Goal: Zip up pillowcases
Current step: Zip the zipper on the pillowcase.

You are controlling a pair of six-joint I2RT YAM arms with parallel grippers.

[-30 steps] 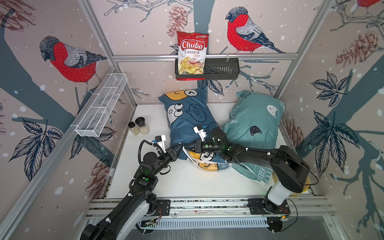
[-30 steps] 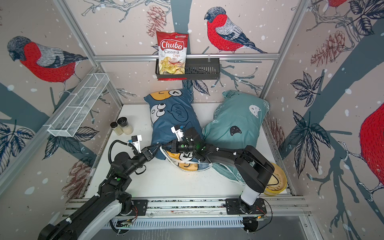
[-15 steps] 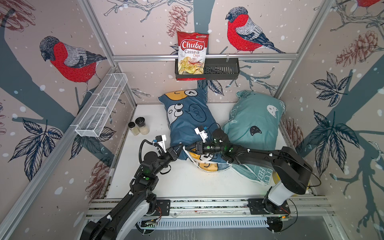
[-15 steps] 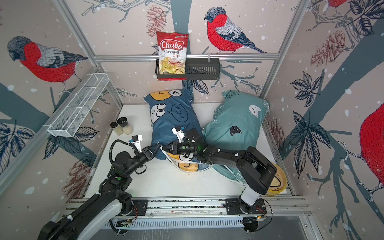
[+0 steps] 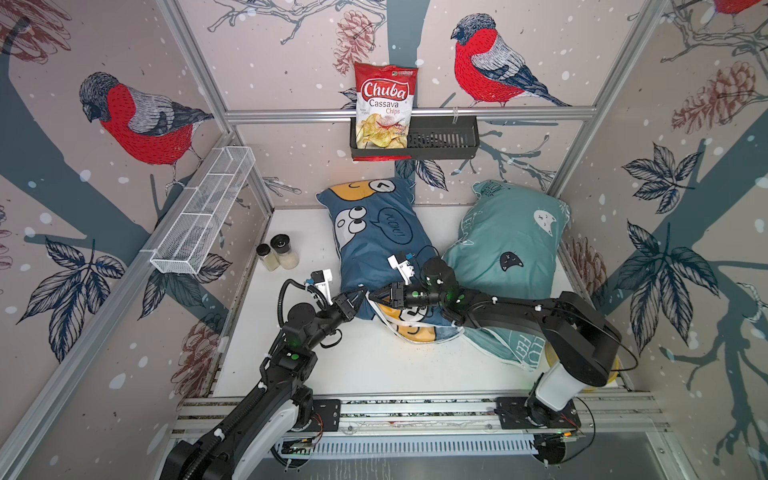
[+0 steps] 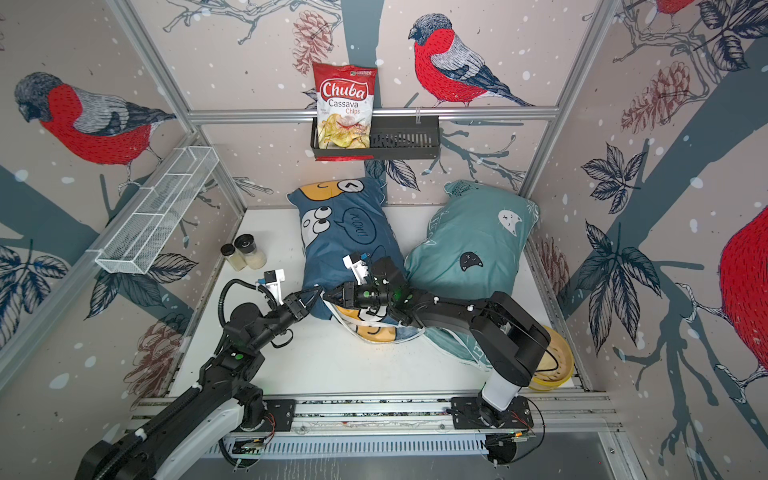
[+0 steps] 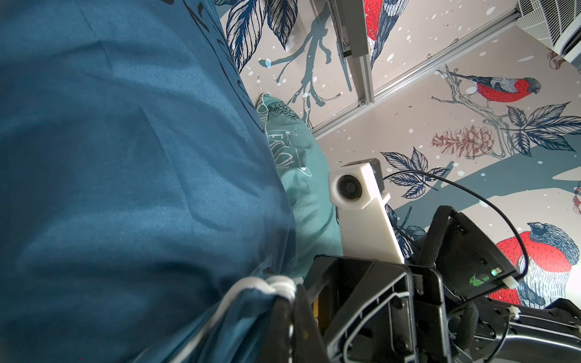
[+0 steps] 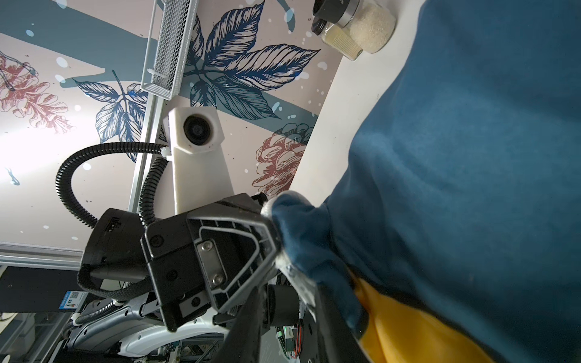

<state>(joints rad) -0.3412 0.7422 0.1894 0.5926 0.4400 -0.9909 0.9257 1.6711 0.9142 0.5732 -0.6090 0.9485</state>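
The dark blue pillowcase (image 5: 374, 241) (image 6: 345, 237) with cartoon faces lies mid-table, and the teal pillowcase (image 5: 511, 237) (image 6: 478, 232) lies to its right. My left gripper (image 5: 362, 296) (image 6: 316, 293) (image 7: 294, 294) is shut on the blue pillowcase's near corner, pinching the bunched white zipper edge (image 7: 261, 283). Tip to tip with it, my right gripper (image 5: 374, 296) (image 6: 327, 296) (image 8: 286, 295) stands open at the same corner. An orange cartoon face (image 8: 408, 327) shows at the open seam.
Two spice jars (image 5: 278, 255) stand at the table's left side. A chips bag (image 5: 384, 108) sits in a black basket (image 5: 444, 143) on the back wall, and a white wire rack (image 5: 203, 216) hangs on the left wall. A yellow dish (image 6: 555, 365) lies behind the right arm's base.
My right gripper's jaws have parted at the blue pillowcase's corner. The left gripper has kept its pinch and has not moved.
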